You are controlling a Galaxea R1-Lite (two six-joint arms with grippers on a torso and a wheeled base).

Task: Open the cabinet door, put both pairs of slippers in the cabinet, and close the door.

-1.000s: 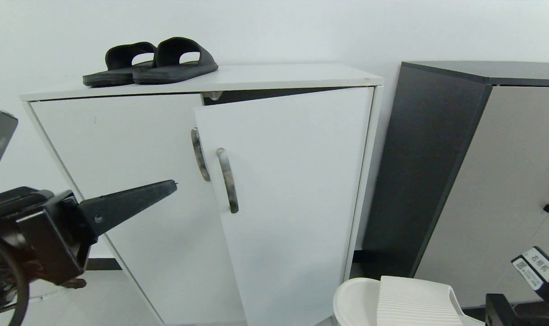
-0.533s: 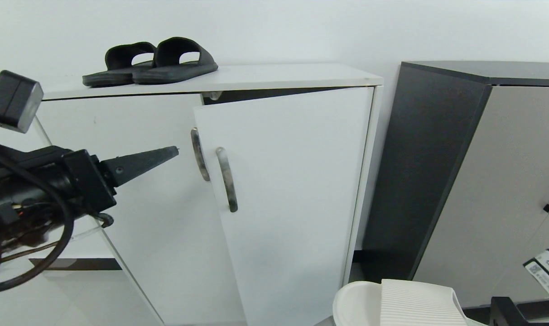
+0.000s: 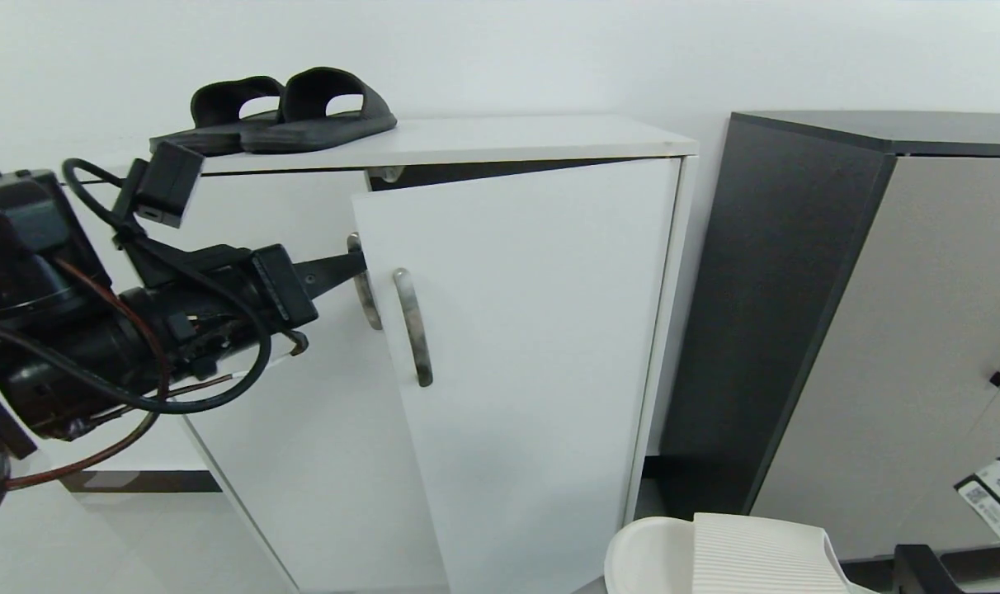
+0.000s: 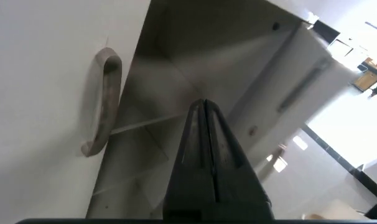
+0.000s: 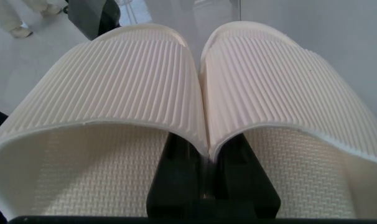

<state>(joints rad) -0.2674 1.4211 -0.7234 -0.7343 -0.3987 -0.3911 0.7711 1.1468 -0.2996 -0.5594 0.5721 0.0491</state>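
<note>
A white cabinet (image 3: 500,136) has its right door (image 3: 533,346) a little ajar, with a dark gap along its top. The black slippers (image 3: 277,115) lie side by side on the cabinet top, at its left end. My left gripper (image 3: 356,263) is shut, its tip at the ajar door's free edge beside the left door's handle (image 3: 368,297). In the left wrist view the shut gripper (image 4: 205,106) points into the cabinet's inside, past a handle (image 4: 104,102). My right gripper (image 5: 207,171) is shut on the white ribbed slippers (image 5: 263,93), low at the right in the head view (image 3: 714,553).
A dark grey cabinet (image 3: 797,289) stands directly to the right of the white one. A white wall runs behind both. The right door's own handle (image 3: 413,330) hangs just right of the left gripper's tip.
My left arm has swung right, bringing its shut tip from in front of the left door to the ajar door's edge. The white slippers have sunk slightly.
</note>
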